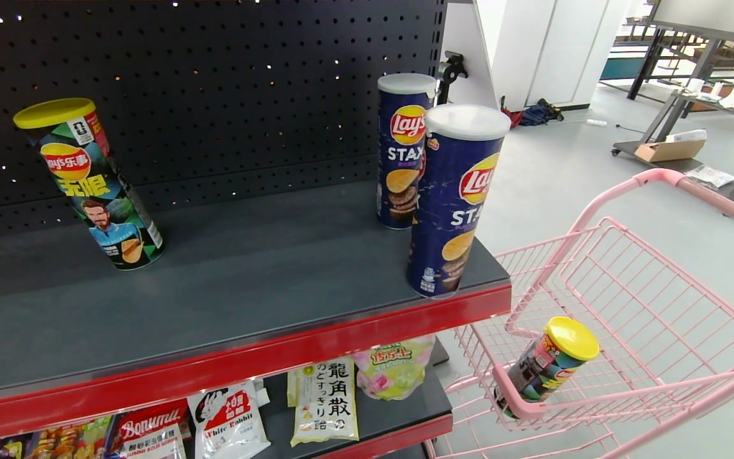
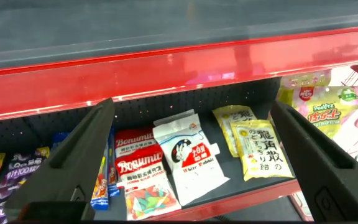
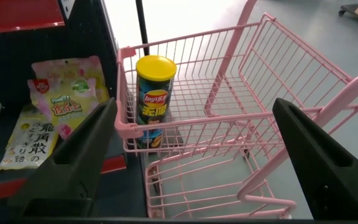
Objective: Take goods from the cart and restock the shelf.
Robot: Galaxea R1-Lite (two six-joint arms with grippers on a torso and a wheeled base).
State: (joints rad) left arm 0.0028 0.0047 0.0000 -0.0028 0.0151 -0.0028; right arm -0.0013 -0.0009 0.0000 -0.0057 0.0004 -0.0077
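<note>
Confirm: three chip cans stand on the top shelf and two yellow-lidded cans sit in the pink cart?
Wrong count in the cart: it holds one yellow-lidded can, not two, as the right wrist view shows. The rest is right.

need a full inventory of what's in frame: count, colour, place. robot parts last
yellow-lidded cardboard chip can: 1, multicolour, left of upper shelf
dark blue cylindrical chip cans with white lids: 2, right end of upper shelf, the nearer one at the front edge
yellow-lidded chip can in cart: 1, multicolour, cart corner nearest the shelf
pink wire shopping cart: 1, on the floor, right of the shelf
dark grey metal shelf with red front edge: 2 levels visible
black pegboard back panel: 1, behind upper shelf
snack bags: several, mixed colours, lower shelf
brown cardboard box: 1, background rack
left claw: open, empty, facing lower shelf
right claw: open, empty, facing cart
</note>
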